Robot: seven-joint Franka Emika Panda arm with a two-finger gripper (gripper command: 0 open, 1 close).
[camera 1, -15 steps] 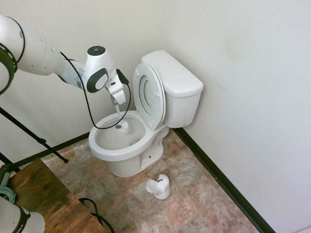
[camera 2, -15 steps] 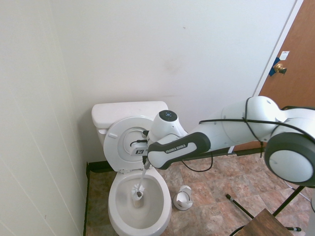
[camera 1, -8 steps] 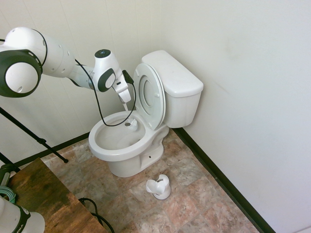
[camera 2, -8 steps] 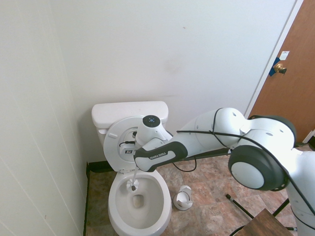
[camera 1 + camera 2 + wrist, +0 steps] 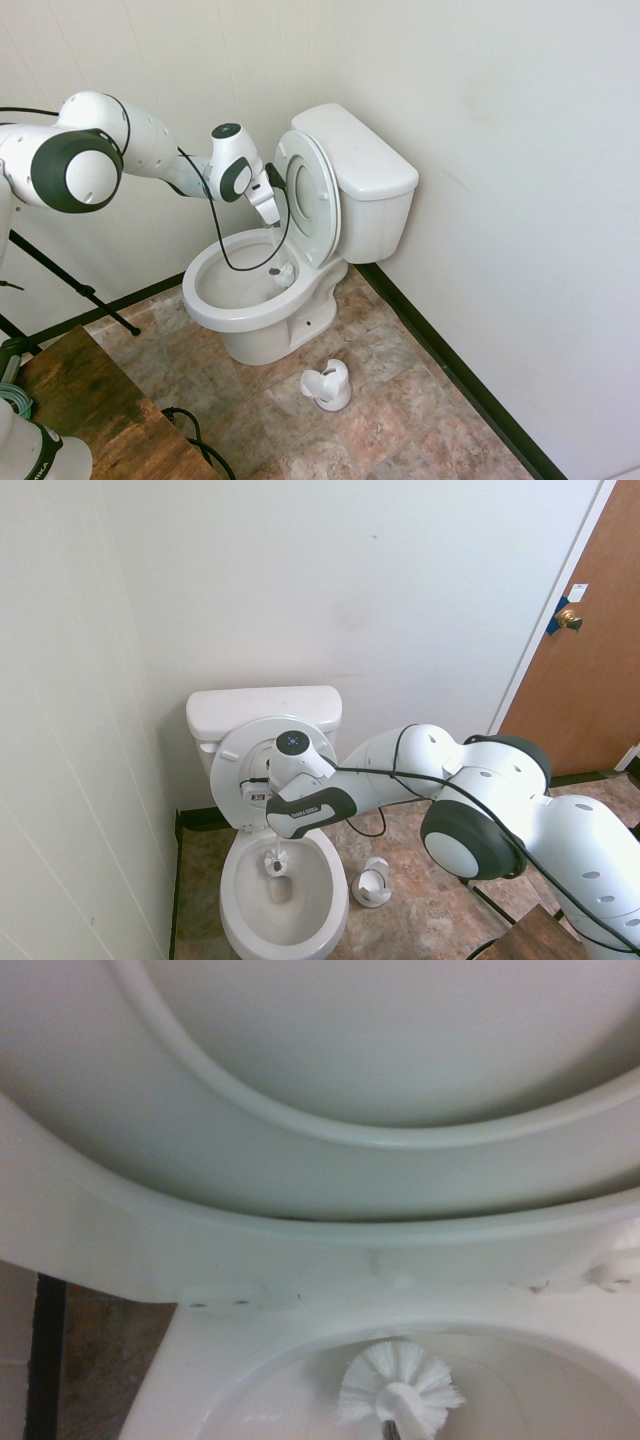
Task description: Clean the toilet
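While seat stands raised | toilet (image 5: 262, 318) glossy white | claw (image 5: 274, 222) clamped on brush (image 5: 274, 860)

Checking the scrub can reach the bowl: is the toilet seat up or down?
Up. The seat and lid lean back against the tank, leaving the bowl open.

Two high opposite views share the toilet (image 5: 300, 250); wrist close.

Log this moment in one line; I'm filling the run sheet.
tool: shut on brush | brush head: inside toilet bowl, near back | seat: up
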